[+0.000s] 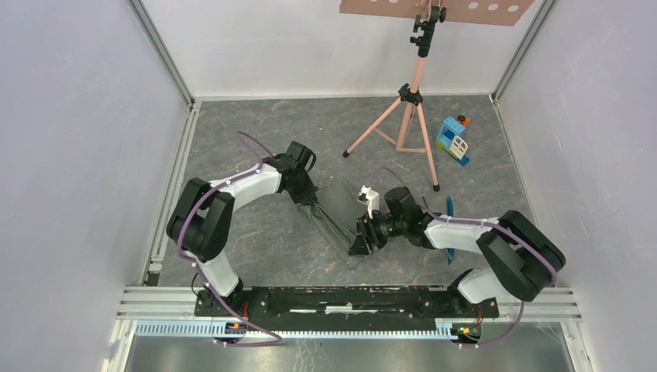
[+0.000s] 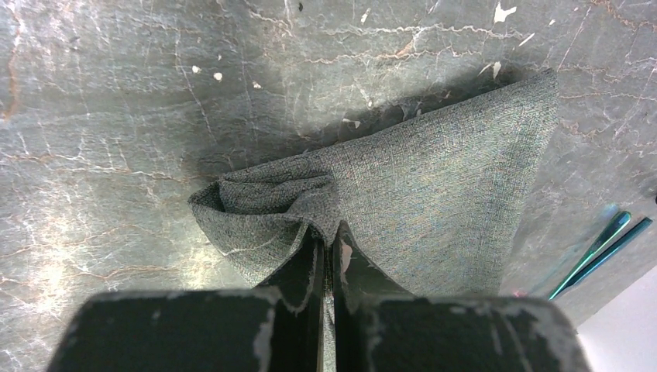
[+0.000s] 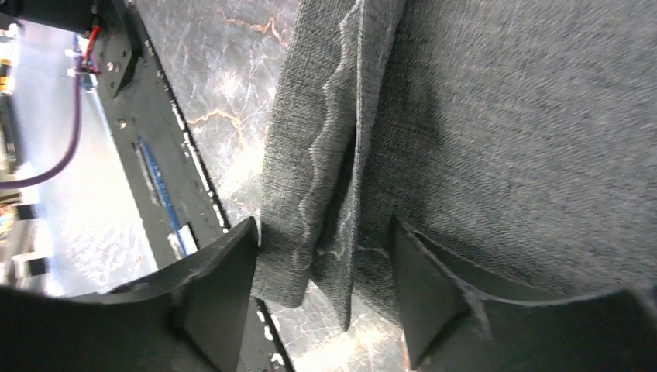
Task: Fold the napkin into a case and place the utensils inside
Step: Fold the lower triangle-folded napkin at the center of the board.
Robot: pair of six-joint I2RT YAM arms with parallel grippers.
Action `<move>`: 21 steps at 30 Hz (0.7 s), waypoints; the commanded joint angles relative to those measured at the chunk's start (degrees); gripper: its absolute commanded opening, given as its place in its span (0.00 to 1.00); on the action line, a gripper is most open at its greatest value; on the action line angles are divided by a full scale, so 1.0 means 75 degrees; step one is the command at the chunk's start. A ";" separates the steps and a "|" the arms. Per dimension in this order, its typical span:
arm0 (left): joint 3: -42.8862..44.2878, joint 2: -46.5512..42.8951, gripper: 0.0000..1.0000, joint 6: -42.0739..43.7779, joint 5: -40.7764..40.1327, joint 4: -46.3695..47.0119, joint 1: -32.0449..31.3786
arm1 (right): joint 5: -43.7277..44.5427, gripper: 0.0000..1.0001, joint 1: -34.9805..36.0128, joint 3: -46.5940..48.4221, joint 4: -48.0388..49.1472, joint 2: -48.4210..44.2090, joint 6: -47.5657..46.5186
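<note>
Mid-fold: the dark grey soft cloth napkin (image 2: 434, 178) lies on the grey marbled bench (image 2: 116, 116), one corner clamped in the left gripper (image 2: 327, 232). The right gripper (image 3: 324, 232) gapes astride a folded edge; closing there likely comes next. Slim teal plastic utensils (image 2: 600, 248) lie at the napkin's 3 o'clock.

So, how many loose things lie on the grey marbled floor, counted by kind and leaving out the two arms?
Dark grey cloth napkin: 1
Slim teal plastic utensils: 2 visible
Blue-and-white toy block house: 1
Pink tripod stand: 1
Total: 5
</note>
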 commanded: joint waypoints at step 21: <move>0.0288 -0.0036 0.02 0.0324 0.0116 0.0191 0.0036 | 0.4615 0.52 0.1462 0.1409 -0.0422 0.0299 -0.0960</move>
